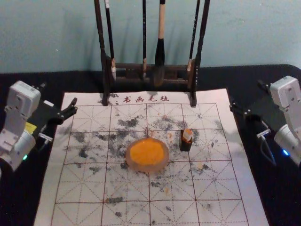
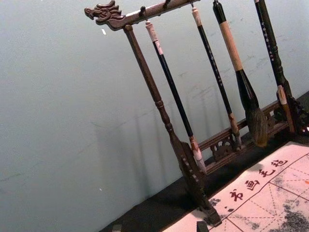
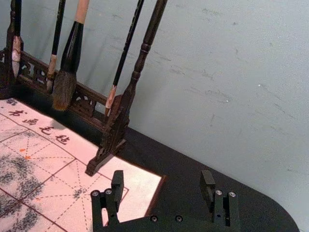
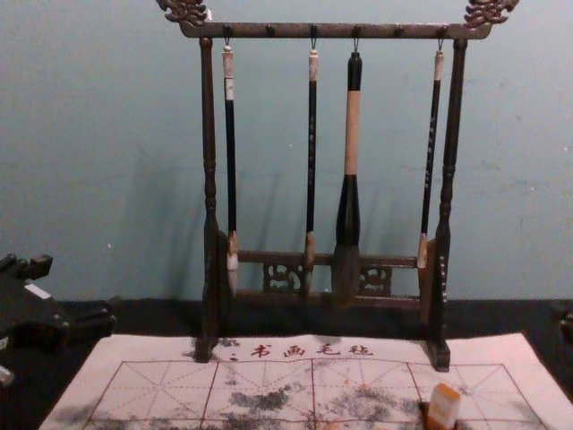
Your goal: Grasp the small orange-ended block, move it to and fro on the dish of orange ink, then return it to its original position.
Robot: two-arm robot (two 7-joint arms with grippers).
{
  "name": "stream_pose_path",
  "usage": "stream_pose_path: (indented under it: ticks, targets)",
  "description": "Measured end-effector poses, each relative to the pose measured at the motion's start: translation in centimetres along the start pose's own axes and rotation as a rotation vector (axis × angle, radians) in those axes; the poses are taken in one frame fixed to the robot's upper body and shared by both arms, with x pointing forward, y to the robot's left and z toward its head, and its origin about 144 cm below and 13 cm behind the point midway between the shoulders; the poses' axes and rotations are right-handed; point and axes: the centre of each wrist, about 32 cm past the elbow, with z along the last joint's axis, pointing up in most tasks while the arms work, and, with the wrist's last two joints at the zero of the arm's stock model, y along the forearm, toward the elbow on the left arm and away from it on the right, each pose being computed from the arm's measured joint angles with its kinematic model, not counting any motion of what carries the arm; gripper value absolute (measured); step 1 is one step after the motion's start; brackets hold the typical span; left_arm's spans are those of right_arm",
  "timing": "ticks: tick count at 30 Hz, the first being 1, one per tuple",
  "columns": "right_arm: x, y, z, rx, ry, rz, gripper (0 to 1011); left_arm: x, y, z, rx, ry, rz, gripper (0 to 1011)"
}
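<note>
We see the left gripper [image 1: 58, 95] near the mat's [image 1: 84, 214] left edge and the right gripper [image 1: 248, 97] near its right, each with 2 fingers spread wide, holding nothing. Leftward of the right fingers, the orange-ended block [image 1: 187, 135] stands in a black holder [image 1: 186, 145]; farther left sits the ink dish [image 1: 146, 168]. Printing on the mat reads "书画毛毡"; 4 brushes' [image 4: 353, 134] handle marks are too small to read.

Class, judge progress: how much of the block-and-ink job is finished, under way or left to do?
Nothing is surely done: the block stands in a dark holder beside the ink dish, and its orange end can't show whether it was freshly inked. In hand: nothing; the left gripper and right gripper are at the mat's sides, jaws apart. Probably left: grasping, inking and returning, unless already finished.
</note>
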Motion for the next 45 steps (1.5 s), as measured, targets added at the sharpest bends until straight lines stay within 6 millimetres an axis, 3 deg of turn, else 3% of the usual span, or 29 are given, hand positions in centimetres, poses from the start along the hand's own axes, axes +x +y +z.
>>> stream_pose_path:
  ticks: [8,14,21,37,45]
  targets:
    - [-0.5,-2.2,-0.4,-0.010,0.033,0.068,1000,0.0,0.0,0.0,0.000,0.000,0.000,1001]
    - [-1.4,-5.0,-0.8,-0.017,0.081,0.215,1000,0.0,0.0,0.0,0.000,0.000,0.000,1001]
    - [-2.2,-6.5,-0.6,-0.006,0.149,0.370,1000,0.0,0.0,0.0,0.000,0.000,0.000,1001]
    - [-5.5,-3.0,-0.3,-0.012,0.193,0.421,1000,0.0,0.0,0.0,0.000,0.000,0.000,1001]
    - [-6.2,-1.3,-0.3,-0.011,0.191,0.416,1000,0.0,0.0,0.0,0.000,0.000,0.000,1001]
